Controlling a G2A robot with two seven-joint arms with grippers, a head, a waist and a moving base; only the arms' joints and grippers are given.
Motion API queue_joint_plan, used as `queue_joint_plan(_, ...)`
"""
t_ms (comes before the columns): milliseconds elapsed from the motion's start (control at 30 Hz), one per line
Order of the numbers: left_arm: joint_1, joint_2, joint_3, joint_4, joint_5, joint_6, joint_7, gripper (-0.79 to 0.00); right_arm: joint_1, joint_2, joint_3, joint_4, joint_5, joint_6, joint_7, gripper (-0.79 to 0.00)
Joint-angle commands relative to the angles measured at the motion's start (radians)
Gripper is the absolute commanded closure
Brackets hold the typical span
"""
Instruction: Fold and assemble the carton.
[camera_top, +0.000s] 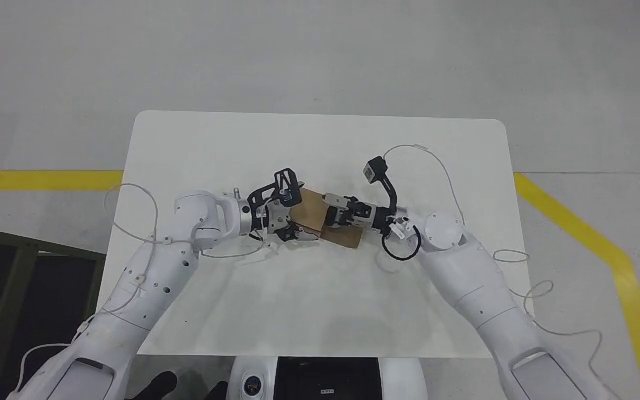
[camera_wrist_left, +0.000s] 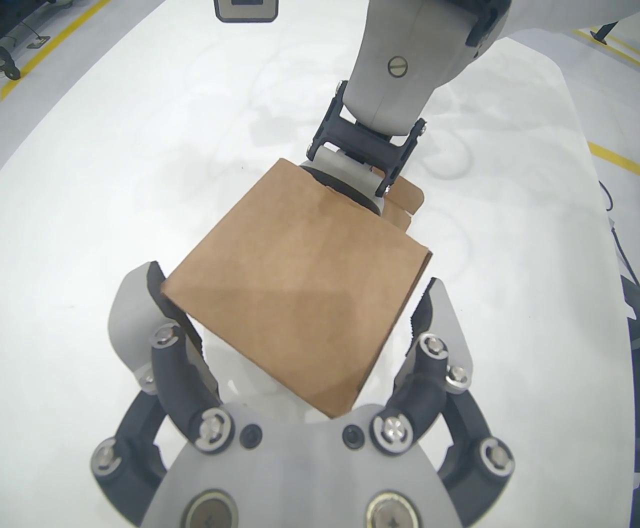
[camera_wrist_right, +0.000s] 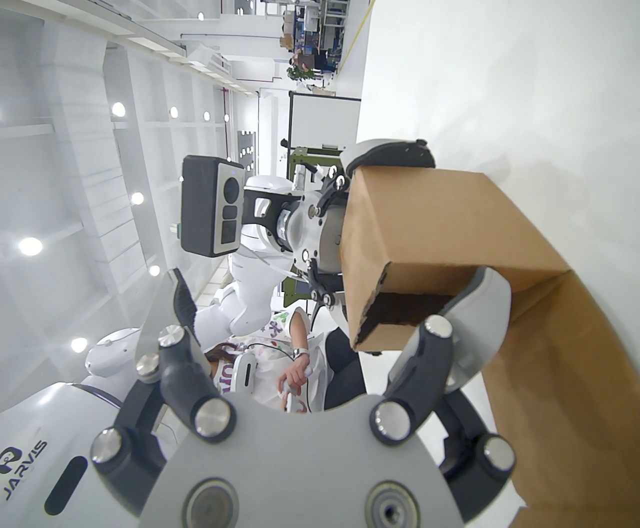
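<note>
Between the two grippers, over the middle of the table, the carton sits as a squared-up brown sleeve, one end at each wrist. From where I stand it looks tipped rather than lying flat, though I can't say whether any edge touches the tabletop.

The left gripper has its fingers spread wide across the near end and holds the carton by its width. One pad is against a corner and the other is just beside the opposite edge.

Straight ahead of those fingertips, at the far end, the right gripper stands open. One finger is poked into the open mouth of the sleeve. The other sticks out in free air, well apart from the cardboard. Alongside the inserted finger a long flap runs back past the right wrist, unfolded.

I'd judge the body is already squared up and closing the end is the step in hand, with that flap not yet turned in. The next move seems to call for the left gripper to hold the sleeve steady while the right one draws its finger out of the mouth and pushes the flap across it. The risk, as I see it, is the sleeve skewing or slipping if the push is harder than the grip.
</note>
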Motion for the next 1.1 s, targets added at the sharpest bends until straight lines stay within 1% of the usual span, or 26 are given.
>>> queue_joint_plan(0, 0.000, -0.001, 0.002, 0.000, -0.002, 0.003, -0.007, -0.785, 0.001, -0.002, -0.001, 0.003, 0.002, -0.003, -0.003, -0.785)
queue_joint_plan(167, -0.001, -0.002, 0.005, 0.003, -0.018, 0.011, -0.026, -0.785, 0.003, -0.004, 0.007, 0.013, 0.010, -0.013, 0.000, -0.785)
queue_joint_plan(267, -0.003, -0.003, 0.004, 0.007, -0.030, 0.016, -0.034, -0.785, 0.006, 0.005, 0.030, 0.009, 0.010, 0.001, 0.047, -0.785)
queue_joint_plan(500, -0.008, -0.005, -0.001, 0.017, -0.061, 0.027, -0.047, -0.785, -0.027, 0.050, 0.132, -0.071, -0.052, 0.065, 0.133, -0.785)
queue_joint_plan(767, -0.007, -0.006, -0.003, 0.016, -0.082, 0.038, -0.061, -0.785, -0.126, 0.109, 0.269, -0.217, -0.147, 0.174, 0.211, -0.785)
queue_joint_plan(933, -0.005, -0.006, -0.004, 0.015, -0.092, 0.046, -0.069, -0.785, -0.191, 0.130, 0.323, -0.261, -0.177, 0.218, 0.206, -0.785)
queue_joint_plan(1067, -0.003, -0.007, -0.004, 0.009, -0.091, 0.048, -0.071, -0.785, -0.208, 0.131, 0.308, -0.256, -0.197, 0.218, 0.181, -0.785)
